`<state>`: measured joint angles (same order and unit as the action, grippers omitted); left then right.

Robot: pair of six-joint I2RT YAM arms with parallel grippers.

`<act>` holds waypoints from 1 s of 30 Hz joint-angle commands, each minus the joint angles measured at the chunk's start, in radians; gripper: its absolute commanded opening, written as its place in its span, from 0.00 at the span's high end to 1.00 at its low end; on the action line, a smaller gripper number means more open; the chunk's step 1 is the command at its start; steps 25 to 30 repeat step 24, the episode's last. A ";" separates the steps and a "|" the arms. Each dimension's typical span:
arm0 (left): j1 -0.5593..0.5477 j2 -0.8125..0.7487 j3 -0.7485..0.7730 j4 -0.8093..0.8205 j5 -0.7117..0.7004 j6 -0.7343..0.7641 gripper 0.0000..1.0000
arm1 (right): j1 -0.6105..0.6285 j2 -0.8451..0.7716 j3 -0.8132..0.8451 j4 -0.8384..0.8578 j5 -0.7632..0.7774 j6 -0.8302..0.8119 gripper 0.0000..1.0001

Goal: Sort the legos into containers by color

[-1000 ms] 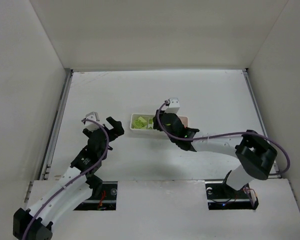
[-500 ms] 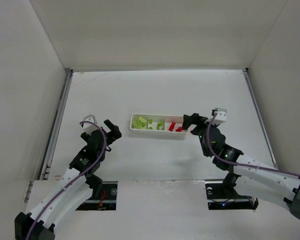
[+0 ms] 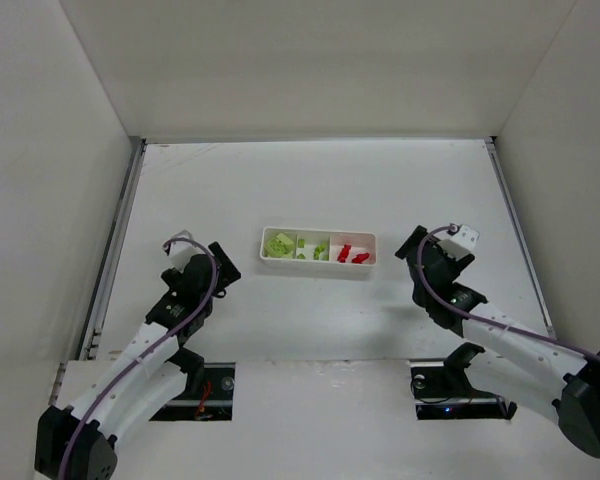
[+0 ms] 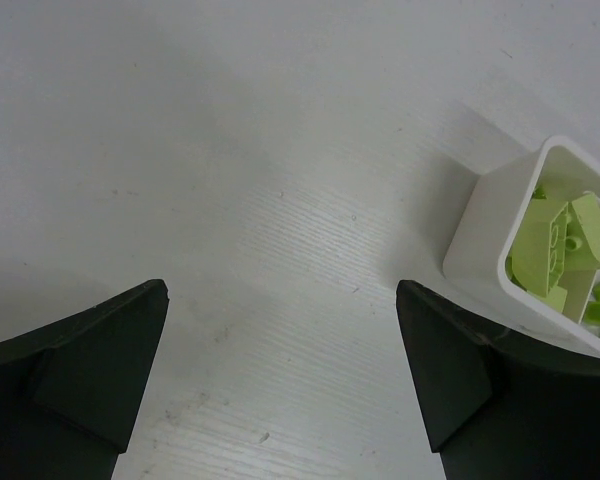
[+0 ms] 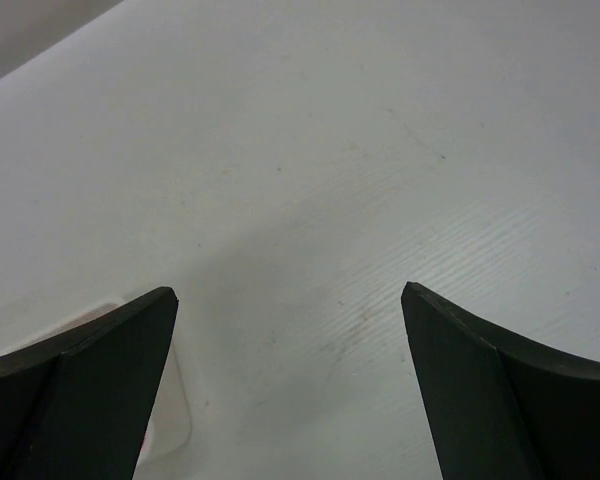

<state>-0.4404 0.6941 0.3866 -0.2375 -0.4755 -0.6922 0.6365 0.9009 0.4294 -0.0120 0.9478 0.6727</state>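
Note:
A long white tray [image 3: 320,265] with three containers lies mid-table. Lime green legos [image 3: 279,243] fill its left compartment, more green ones [image 3: 314,251] lie in the middle one, and red legos [image 3: 351,254] lie in the right one. My left gripper [image 3: 223,262] stands open and empty just left of the tray. In the left wrist view the tray's end [image 4: 490,215] and green legos [image 4: 560,245] show beside the right finger [image 4: 470,370]. My right gripper [image 3: 412,247] is open and empty, just right of the tray. The right wrist view shows bare table between the fingertips and a tray corner [image 5: 172,420].
White walls enclose the table on the left, back and right. Metal rails [image 3: 118,235] run along the left and right table edges. Both arm bases sit at the near edge.
The right arm swung from over the tray's right end to the table right of it, jaws opening wide. The left arm drew back slightly towards the near edge.

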 commanded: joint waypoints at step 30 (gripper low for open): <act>0.202 0.301 0.353 -0.117 0.183 0.026 0.00 | -0.455 0.248 0.293 -0.216 -0.274 0.011 0.00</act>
